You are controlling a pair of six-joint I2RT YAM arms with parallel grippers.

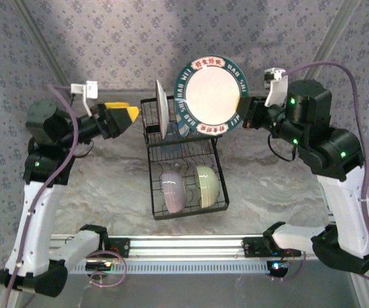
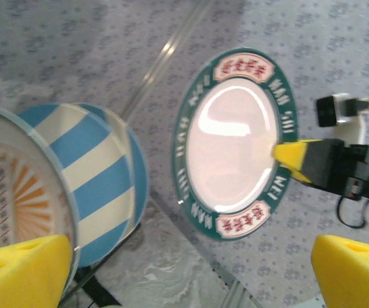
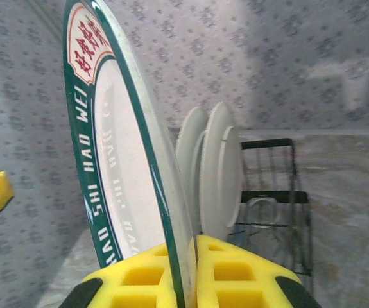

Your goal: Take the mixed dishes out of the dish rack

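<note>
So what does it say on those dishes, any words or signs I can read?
"SHI HAO WEI": white capitals on the rim of the green-rimmed plate held in the right gripper.
Red characters in the pale panels on that rim: "好食好味".
Small marks on the cream plate with the orange pattern: too blurred to read.

A grey-white marbled tabletop (image 1: 261, 192) lies at the centre of the top view. A pale backdrop (image 1: 126, 38) printed with small floral motifs covers the walls from 9 through 12 to 3 o'clock. One metal strut (image 1: 42, 48) slants at 10 o'clock and a second strut (image 1: 335, 32) at 2 o'clock. An aluminium rail (image 1: 184, 244) spans 6 o'clock, with a slotted strip (image 1: 184, 266) just beside it.
</note>
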